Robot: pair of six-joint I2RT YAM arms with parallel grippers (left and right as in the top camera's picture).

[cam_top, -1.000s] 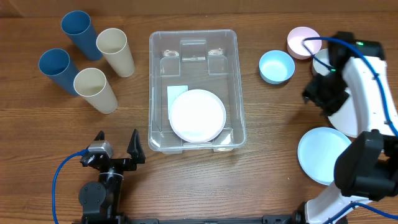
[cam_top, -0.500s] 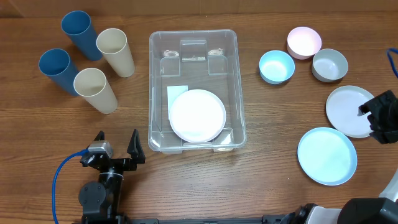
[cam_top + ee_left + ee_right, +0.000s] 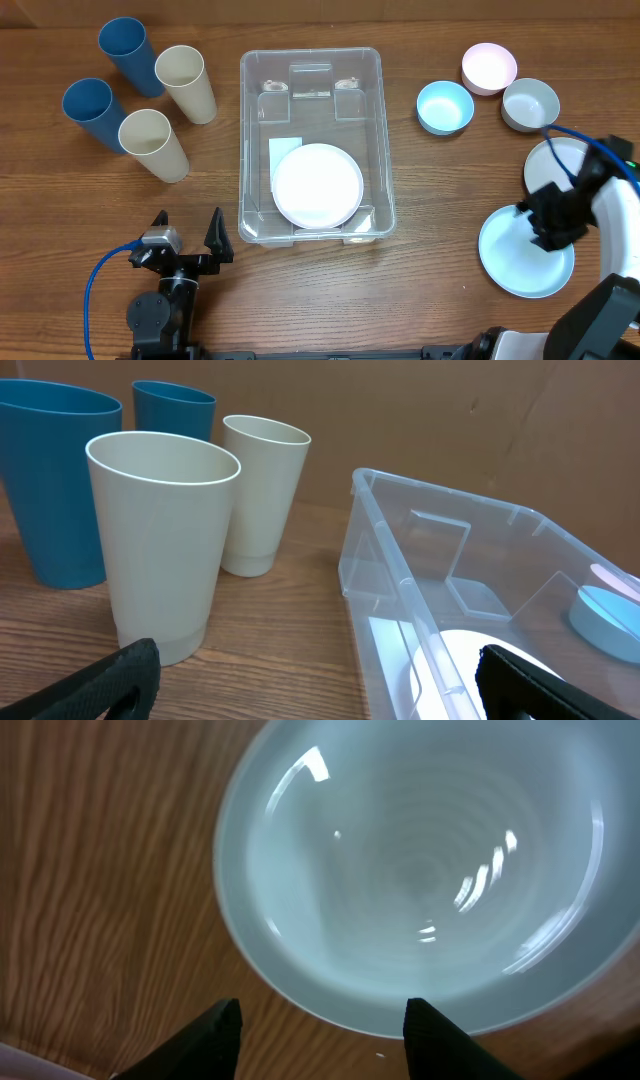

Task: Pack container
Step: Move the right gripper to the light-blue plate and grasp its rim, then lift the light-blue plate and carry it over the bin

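Hovering over the pale blue plate [image 3: 510,268] by the counter's near-right corner, the right gripper [image 3: 548,225] holds its jaws half open, empty. This looks like the picking step; next it must clamp the rim. The container [image 3: 310,120] sits mid-counter, and the left gripper [image 3: 188,224] gapes idle at the near edge.

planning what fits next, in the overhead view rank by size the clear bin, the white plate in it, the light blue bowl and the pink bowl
1. clear bin
2. white plate
3. light blue bowl and pink bowl: look about alike, not ranked
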